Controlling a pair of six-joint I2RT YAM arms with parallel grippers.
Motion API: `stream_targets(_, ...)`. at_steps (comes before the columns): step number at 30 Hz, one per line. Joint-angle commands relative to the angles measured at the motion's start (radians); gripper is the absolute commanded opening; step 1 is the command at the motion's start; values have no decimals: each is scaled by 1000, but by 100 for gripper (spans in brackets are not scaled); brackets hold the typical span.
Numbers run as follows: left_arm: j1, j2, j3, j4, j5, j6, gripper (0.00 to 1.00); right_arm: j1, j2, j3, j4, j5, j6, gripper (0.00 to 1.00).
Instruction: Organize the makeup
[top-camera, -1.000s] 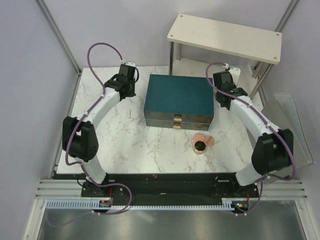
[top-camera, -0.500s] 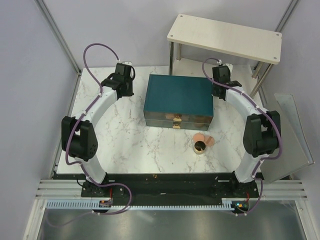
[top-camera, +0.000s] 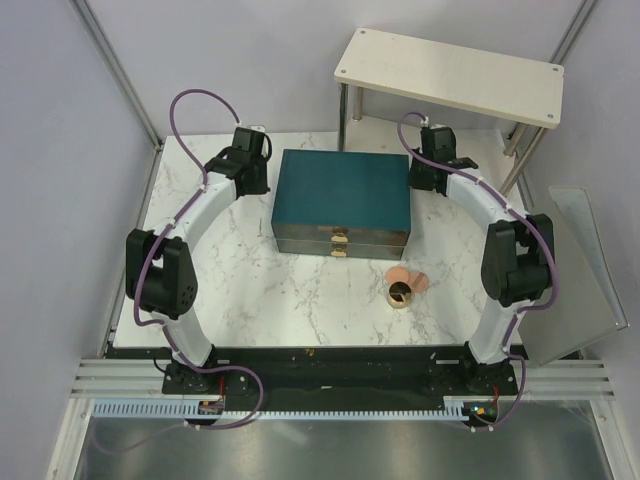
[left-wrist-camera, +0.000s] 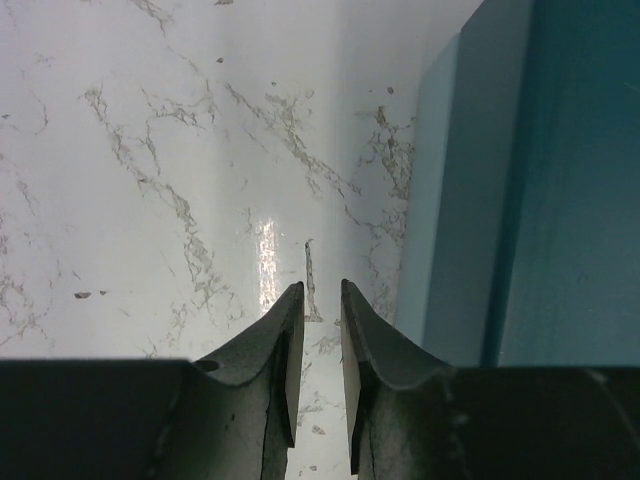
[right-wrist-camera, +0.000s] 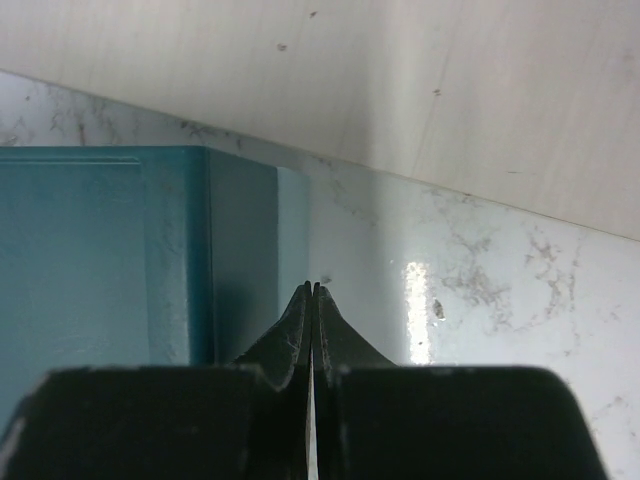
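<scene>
Our left pincer (left-wrist-camera: 320, 290), slightly parted and empty, and closed right pincer (right-wrist-camera: 313, 288) flank the large teal box (top-camera: 342, 192). We likely position it; next, open a drawer (top-camera: 310, 243).

The overhead view is lit brightly and evenly from above, and only faint, soft shadows are cast on the table (top-camera: 250, 290) around the box (top-camera: 340, 190); sharp focus is kept throughout. In the left wrist view a vertical streak of glare is seen at the centre. In the right wrist view a bright patch is seen right of centre, and the box side is left in shade. The bottom foreground of both is rendered dark and soft
</scene>
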Motion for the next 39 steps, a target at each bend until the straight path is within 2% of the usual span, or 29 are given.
stream_targets(1, 1, 7, 24, 2, 16, -25, 28, 69, 59, 43, -23, -152, 24, 0)
stream_targets(7, 4, 3, 14, -10, 4, -15, 28, 115, 123, 120, -30, -152, 37, 0)
stream_targets(16, 14, -10, -3, -22, -12, -21, 28, 121, 122, 189, -24, -106, 78, 0)
stream_targets(17, 14, -16, 0, -27, -22, -19, 28, 122, 116, 192, -26, -67, 77, 0)
stream_targets(23, 17, -87, 71, -51, -110, 43, 30, 132, -22, 158, -29, 29, 55, 1)
stream_targets(25, 17, -114, 86, -65, -128, 59, 35, 144, -97, 134, -32, 62, 46, 2)
stream_targets(29, 17, -145, 105, -82, -95, 85, 35, 185, -219, 100, -55, 110, 21, 21)
stream_targets(31, 17, -155, 97, -84, -69, 109, 29, 224, -280, 83, -79, 124, 4, 27)
stream_targets(32, 17, -162, 88, -81, -37, 117, 25, 237, -302, 79, -85, 124, 4, 34)
stream_targets(33, 17, -162, 85, -81, -18, 126, 14, 271, -338, 63, -96, 122, 4, 37)
stream_targets(35, 15, -161, 74, -84, 17, 134, 2, 306, -368, 46, -110, 109, 12, 47)
stream_targets(39, 17, -158, 51, -85, 40, 125, 2, 418, -432, -51, -127, 30, 55, 57)
